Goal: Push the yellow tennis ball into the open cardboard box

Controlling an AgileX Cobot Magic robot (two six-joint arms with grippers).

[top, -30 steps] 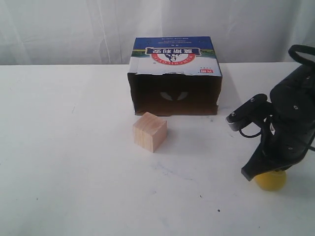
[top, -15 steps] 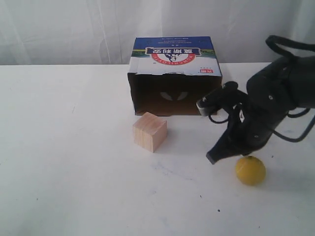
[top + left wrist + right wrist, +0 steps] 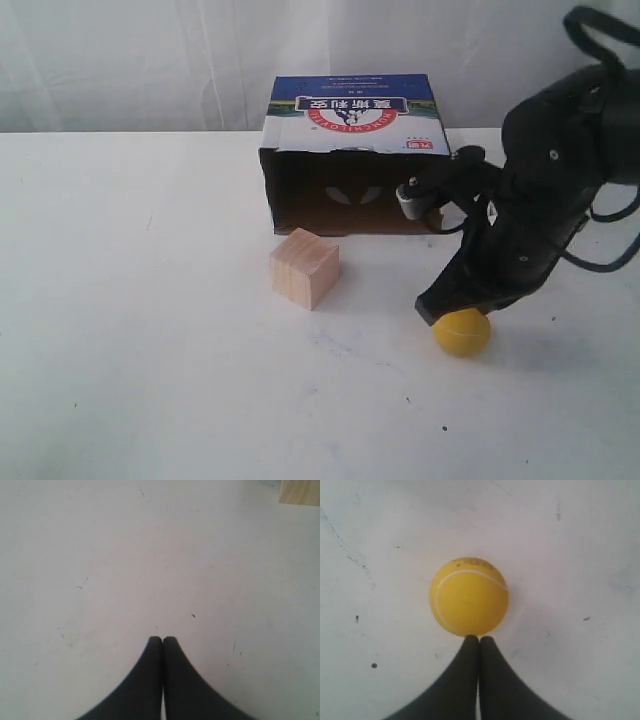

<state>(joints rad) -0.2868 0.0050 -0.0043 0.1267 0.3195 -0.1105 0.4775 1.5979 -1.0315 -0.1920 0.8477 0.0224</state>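
The yellow tennis ball [image 3: 462, 333] lies on the white table, to the front right of the open cardboard box [image 3: 354, 152], whose dark opening faces the front. My right gripper [image 3: 436, 309] is shut, and its tip sits on the ball's upper left edge. In the right wrist view the ball [image 3: 469, 603] touches the closed tips of the right gripper [image 3: 479, 639]. My left gripper [image 3: 162, 639] is shut over bare table and does not show in the exterior view.
A pale wooden cube [image 3: 304, 267] stands in front of the box's left half, left of the ball; a corner of the cube [image 3: 300, 492] shows in the left wrist view. White curtain hangs behind the table [image 3: 150, 330].
The right arm has swung left from the table's right edge. The ball has rolled left and a little toward the box, with the gripper tip now on it.
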